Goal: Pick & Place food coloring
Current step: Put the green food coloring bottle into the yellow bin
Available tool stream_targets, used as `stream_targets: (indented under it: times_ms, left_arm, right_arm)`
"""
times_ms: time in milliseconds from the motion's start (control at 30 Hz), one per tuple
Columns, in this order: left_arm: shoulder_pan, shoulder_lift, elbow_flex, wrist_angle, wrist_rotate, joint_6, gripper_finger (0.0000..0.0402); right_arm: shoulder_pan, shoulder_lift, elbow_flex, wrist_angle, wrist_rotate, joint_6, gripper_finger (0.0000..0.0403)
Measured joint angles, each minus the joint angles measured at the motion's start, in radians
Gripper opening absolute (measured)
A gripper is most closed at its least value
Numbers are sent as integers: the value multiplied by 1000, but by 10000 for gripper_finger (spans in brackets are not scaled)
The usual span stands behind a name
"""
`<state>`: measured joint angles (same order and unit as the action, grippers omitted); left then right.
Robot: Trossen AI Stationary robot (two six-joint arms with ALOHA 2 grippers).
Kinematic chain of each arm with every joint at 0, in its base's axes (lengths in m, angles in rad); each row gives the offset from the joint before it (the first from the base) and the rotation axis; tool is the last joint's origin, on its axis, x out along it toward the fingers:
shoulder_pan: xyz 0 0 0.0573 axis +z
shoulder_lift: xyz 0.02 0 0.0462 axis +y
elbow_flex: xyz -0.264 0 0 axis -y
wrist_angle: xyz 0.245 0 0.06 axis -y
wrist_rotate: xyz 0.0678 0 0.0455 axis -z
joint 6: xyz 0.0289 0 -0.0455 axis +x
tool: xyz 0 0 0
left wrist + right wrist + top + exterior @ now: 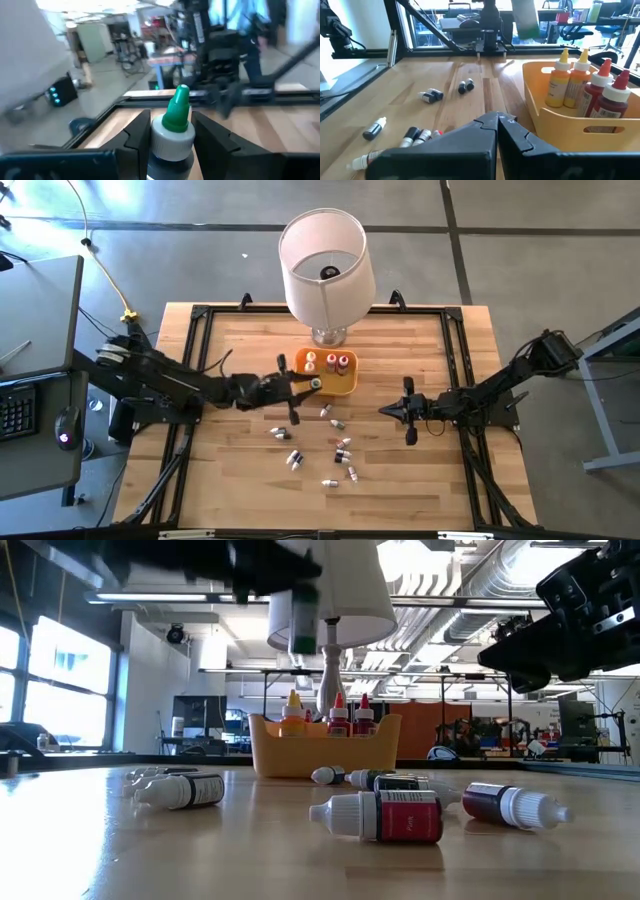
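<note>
My left gripper (pixel 306 386) is shut on a small dark bottle with a green cap (pixel 176 114). It hangs in the air over the front left part of the orange tray (pixel 344 387); the low view shows the bottle (pixel 303 618) high above the tray (pixel 320 752). Yellow and red bottles (pixel 585 82) stand upright in the tray. Several more tiny bottles (pixel 340 448) lie on their sides on the wood between the arms. My right gripper (pixel 388 411) is shut and hovers right of them, touching nothing. My left gripper pinches the green-capped bottle between its two fingers (pixel 137 132), which sit on either side of its white collar (pixel 170 140) and dark body. The bottle is lifted clear of the table, and its cap points up, across the fingers.
A big white lampshade (pixel 322 262) on a glass base (pixel 330 336) stands just behind the tray, overhanging it. A black frame (pixel 200 315) runs round the table's edges. Bare wood lies toward the near edge.
</note>
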<state>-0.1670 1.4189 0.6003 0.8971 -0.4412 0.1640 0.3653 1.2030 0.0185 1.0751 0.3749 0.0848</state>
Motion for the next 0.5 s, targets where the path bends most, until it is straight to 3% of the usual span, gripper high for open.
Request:
stream_targets:
  times_ms: [167, 500]
  left_arm:
    - [85, 99, -174, 321, 5, -95, 113]
    - [147, 266, -143, 335, 102, -223, 114]
  right_arm:
    - [-1, 0, 0, 3, 0, -18, 0]
    - [-1, 0, 0, 7, 0, -41, 0]
